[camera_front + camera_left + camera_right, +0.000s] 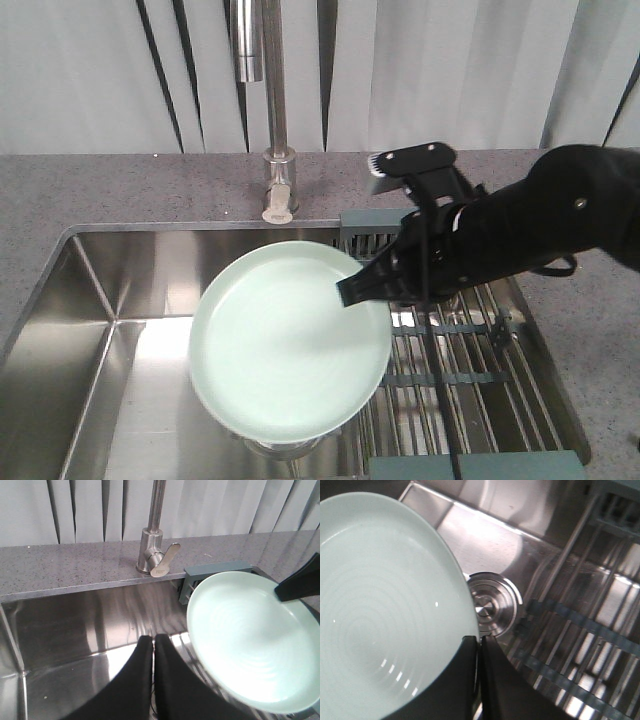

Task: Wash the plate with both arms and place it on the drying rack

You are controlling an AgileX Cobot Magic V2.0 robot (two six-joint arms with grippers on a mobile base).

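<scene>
Our left gripper [153,641] hangs over the sink [75,625], its fingers pressed together on nothing. The plate [285,340] is in the air above the basin, steeply tilted; being round, it has no long axis. Our right gripper [355,290] pinches its right rim. We should carry it rightward, then lower it gently onto the drying rack [470,350].

We see a glossy, smooth mint-green plate [280,350] and a brushed steel sink [90,300]; the speckled grey stone-like countertop [120,190] looks matt, the drying rack [505,405] steel wire with teal plastic crossbars [460,378].
</scene>
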